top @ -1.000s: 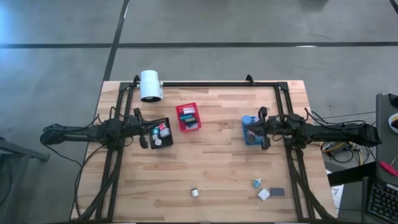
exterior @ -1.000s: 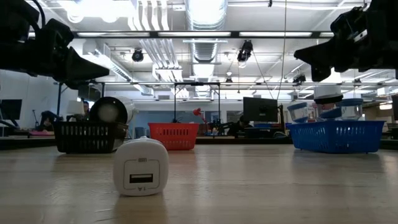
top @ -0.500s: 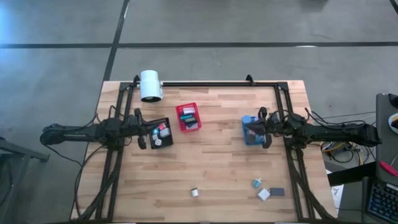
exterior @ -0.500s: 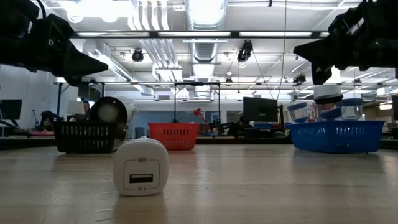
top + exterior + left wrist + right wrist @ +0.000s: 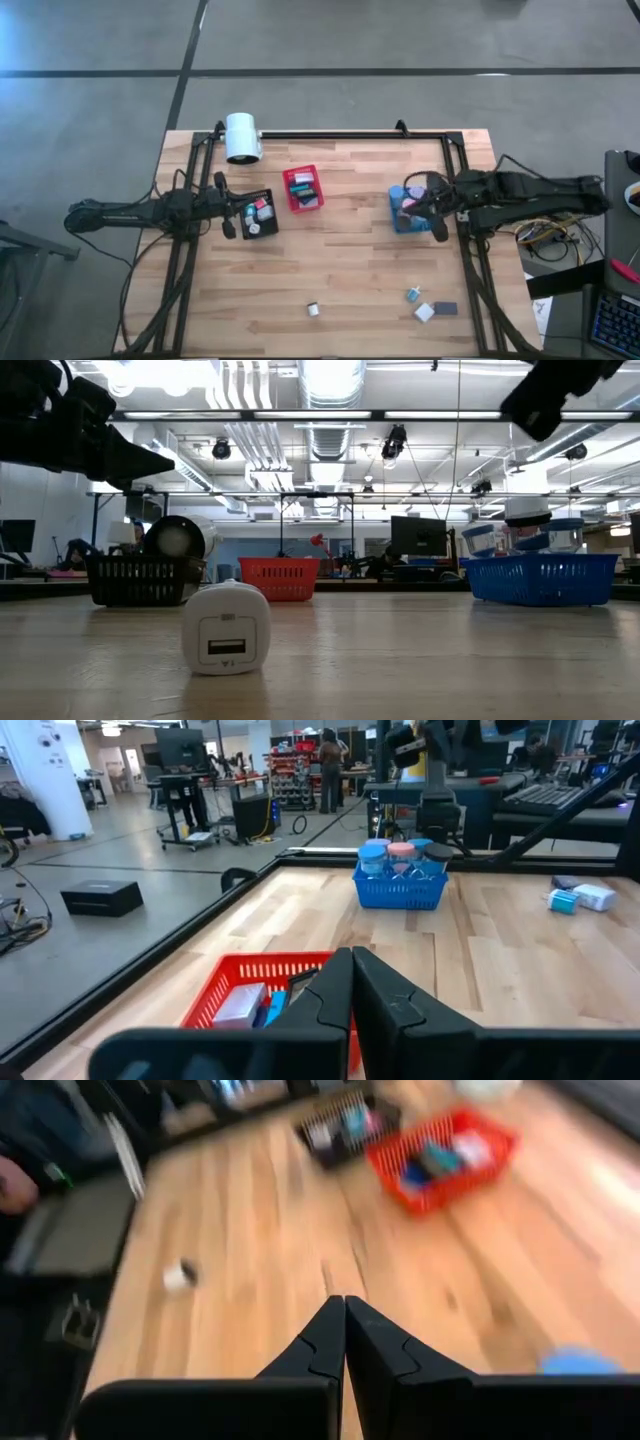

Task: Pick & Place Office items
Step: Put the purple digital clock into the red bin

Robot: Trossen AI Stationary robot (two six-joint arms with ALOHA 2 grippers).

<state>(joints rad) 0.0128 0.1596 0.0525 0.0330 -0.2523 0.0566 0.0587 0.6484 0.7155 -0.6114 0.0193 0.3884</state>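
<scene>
Loose office items lie near the table's front edge: a small white piece (image 5: 313, 310), a teal piece (image 5: 413, 294), a white block (image 5: 425, 313) and a dark block (image 5: 446, 308). The low view shows a white block (image 5: 227, 628) resting flat on the wood. More items sit in the black bin (image 5: 262, 218), red bin (image 5: 303, 188) and blue bin (image 5: 401, 211). My left gripper (image 5: 240, 209) (image 5: 350, 970) is shut and empty at the black bin's left side. My right gripper (image 5: 408, 203) (image 5: 343, 1315) is shut and empty above the blue bin.
A big white cylinder (image 5: 241, 137) lies at the far left corner. A black frame rail (image 5: 330, 134) runs along the far edge and down both sides. Bare wood spans the middle of the table between the bins and the loose items.
My right gripper has risen well above the blue bin and tipped its fingers downward toward the table, rolling a little; it stays shut. My left gripper has kept its place.
</scene>
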